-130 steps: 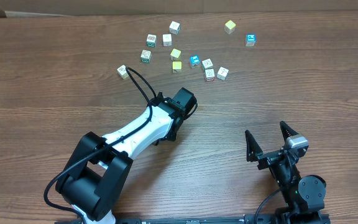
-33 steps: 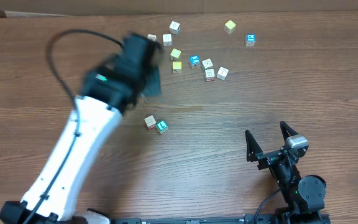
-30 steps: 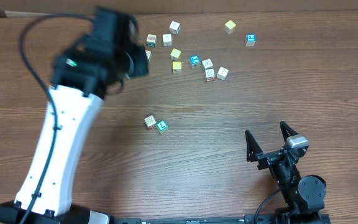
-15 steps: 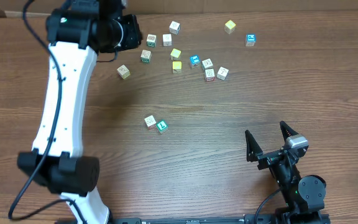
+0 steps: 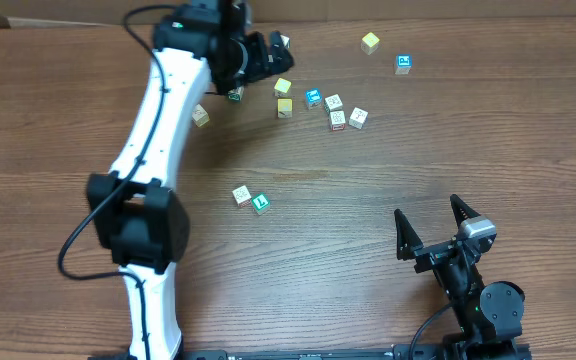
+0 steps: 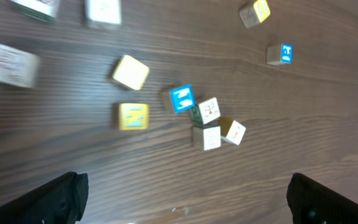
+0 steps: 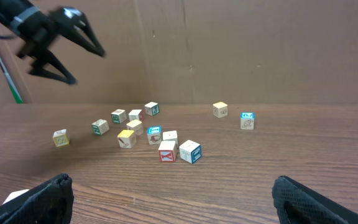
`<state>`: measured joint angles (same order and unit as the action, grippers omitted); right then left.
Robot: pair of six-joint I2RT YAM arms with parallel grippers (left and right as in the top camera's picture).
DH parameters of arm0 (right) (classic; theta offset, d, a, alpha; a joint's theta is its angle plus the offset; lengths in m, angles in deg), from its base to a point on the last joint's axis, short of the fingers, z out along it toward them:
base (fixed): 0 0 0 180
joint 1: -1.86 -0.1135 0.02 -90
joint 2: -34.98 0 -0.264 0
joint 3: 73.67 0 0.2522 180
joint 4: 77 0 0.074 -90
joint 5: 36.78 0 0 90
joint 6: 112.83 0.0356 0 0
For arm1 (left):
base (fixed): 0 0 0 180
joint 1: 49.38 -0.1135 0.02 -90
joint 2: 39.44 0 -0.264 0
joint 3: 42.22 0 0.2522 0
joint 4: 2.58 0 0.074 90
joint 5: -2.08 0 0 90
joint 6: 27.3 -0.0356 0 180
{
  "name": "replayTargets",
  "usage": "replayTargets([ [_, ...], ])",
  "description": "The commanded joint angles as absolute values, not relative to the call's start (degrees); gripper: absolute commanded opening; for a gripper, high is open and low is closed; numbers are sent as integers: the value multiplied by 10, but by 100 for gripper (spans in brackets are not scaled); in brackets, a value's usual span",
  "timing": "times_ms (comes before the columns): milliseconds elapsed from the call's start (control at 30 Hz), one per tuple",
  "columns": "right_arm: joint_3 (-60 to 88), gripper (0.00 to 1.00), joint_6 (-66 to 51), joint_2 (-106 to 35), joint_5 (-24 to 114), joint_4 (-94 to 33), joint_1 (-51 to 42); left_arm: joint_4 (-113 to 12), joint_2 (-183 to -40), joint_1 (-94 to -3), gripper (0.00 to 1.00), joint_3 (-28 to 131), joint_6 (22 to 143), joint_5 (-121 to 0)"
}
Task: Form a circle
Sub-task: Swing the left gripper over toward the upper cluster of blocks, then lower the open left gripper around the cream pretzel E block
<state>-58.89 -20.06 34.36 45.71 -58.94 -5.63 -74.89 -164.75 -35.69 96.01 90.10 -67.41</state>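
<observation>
Overhead: circle [image 5: 252, 200] was only two small cubes touching, one whitish, one green-faced, mid-table. Bare wood-grain table [image 5: 448, 140] lay open all round them. Loose cubes [image 5: 335, 108], yellow, blue and white with printed faces, lay scattered near far edge by brown wall. Left gripper [image 5: 266, 55] hovered above that scatter, jaws spread wide, nothing held. Right gripper [image 5: 430, 222] sat near front edge, well apart, jaws wide, empty.

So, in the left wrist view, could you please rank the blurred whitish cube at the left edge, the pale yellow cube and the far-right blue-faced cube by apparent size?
1. blurred whitish cube, though blur may inflate it.
2. pale yellow cube.
3. far-right blue-faced cube, clearly smallest, possibly just farther from the camera.
</observation>
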Motion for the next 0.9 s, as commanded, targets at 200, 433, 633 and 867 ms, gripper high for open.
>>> replayTargets([
  [200, -595, 100, -203, 348, 458, -592, -53, -670, -1733, -265, 87, 971, 947, -660],
  [433, -595, 100, -203, 348, 458, -592, -53, -653, -1760, -217, 31, 970, 947, -660],
  [633, -595, 100, -203, 348, 458, -592, -53, -638, -1765, -192, 8, 970, 947, -752],
  [867, -595, 100, -203, 348, 458, -592, -53, -598, -1780, -174, 20, 969, 947, -900],
])
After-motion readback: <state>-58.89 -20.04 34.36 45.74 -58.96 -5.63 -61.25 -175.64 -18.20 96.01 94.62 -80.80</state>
